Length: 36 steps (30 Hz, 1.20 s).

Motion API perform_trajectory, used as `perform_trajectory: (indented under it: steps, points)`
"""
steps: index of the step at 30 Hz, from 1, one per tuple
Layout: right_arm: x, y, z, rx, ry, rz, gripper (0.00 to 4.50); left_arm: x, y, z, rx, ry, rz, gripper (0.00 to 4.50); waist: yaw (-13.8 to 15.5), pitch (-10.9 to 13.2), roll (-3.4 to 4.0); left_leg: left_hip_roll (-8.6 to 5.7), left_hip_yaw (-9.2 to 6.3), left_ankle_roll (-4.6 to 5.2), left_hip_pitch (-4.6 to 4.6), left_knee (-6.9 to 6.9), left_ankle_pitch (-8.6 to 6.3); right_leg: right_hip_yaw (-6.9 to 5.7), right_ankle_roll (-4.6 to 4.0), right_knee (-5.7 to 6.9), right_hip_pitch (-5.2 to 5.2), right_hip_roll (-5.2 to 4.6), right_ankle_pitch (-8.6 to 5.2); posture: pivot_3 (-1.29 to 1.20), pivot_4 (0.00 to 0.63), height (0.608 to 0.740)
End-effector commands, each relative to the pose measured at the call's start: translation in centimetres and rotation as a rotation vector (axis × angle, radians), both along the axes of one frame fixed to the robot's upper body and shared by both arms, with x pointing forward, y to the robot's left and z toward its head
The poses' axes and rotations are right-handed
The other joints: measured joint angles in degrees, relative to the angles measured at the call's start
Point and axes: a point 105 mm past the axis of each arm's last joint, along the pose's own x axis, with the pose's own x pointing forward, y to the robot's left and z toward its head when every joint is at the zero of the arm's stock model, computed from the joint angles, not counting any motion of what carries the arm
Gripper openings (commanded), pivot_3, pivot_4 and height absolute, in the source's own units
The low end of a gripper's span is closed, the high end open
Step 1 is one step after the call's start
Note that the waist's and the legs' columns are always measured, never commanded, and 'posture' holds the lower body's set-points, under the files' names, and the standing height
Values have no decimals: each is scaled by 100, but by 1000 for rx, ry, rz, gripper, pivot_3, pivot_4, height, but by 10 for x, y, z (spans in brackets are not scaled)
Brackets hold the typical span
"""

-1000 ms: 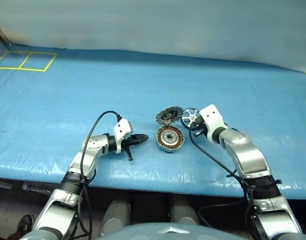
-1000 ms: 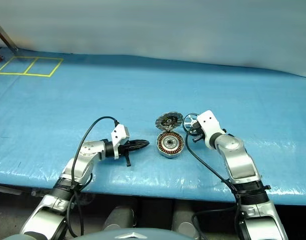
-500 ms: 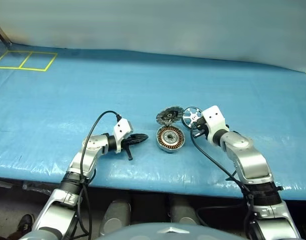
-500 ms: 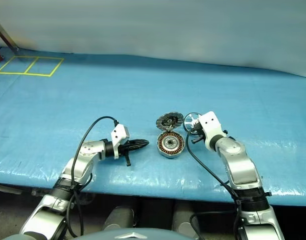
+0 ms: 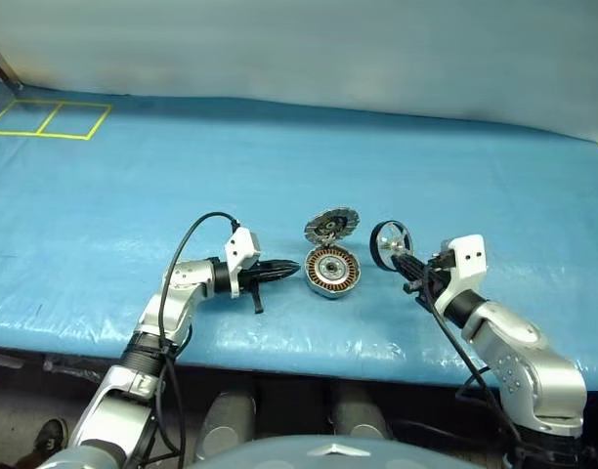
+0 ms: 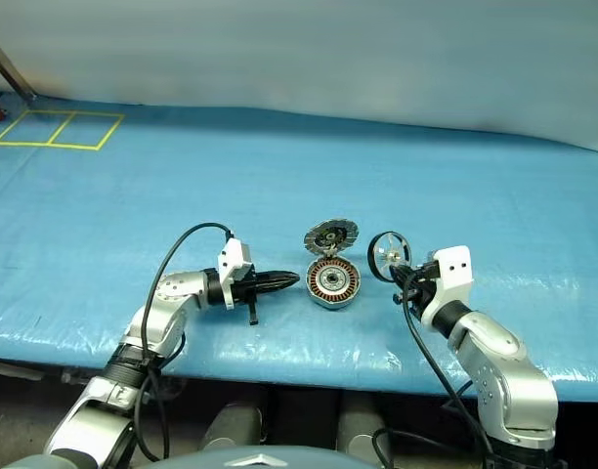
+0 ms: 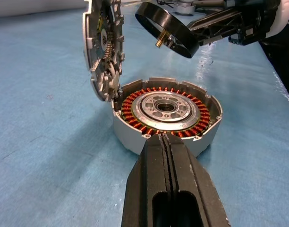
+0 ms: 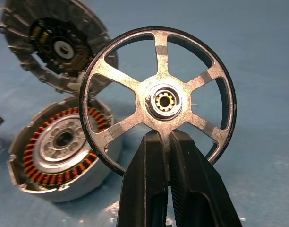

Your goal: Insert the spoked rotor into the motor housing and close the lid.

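We cannot make out the far face of the lid, which stands tilted open on the motor housing's far rim. Housing interior: copper windings, no rotor. Right of the housing, off the blue tarp, the right gripper pinches the spoked rotor. Left of the housing, the left gripper is clenched empty.

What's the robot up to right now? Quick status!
Right gripper shut on the spoked rotor, held above the table. Left gripper shut, empty, at the motor housing. Lid propped upright on the housing's rim. Nothing blocks the housing.
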Motion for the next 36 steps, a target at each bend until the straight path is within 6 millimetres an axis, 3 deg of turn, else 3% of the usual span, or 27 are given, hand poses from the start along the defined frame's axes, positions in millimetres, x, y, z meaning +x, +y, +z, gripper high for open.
perform_trajectory:
  steps: [1, 18, 36]
  points:
    - [-6, 15, 24, 88, -97, 100, 18, 3, 0, 13, -51, -33, -11, 0, 0, 0, 0, -1, 1, 0, 0, 1, 0, 1, 0, 0, 0, -1, 0, 0, 150, 740]
    - [-7, 48, 17, 70, -71, 261, 18, -1, 3, 5, -12, 2, -25, 0, 26, 1, -1, -2, 1, 0, -3, -1, 0, 0, -1, -2, -1, -2, -1, 0, 150, 740]
    - [0, 45, -2, -63, -17, 255, 18, -3, 3, 5, -3, 4, -29, 0, 38, 1, -1, -2, 1, -1, -3, -2, 0, 0, -1, -4, -2, -1, -1, 0, 150, 740]
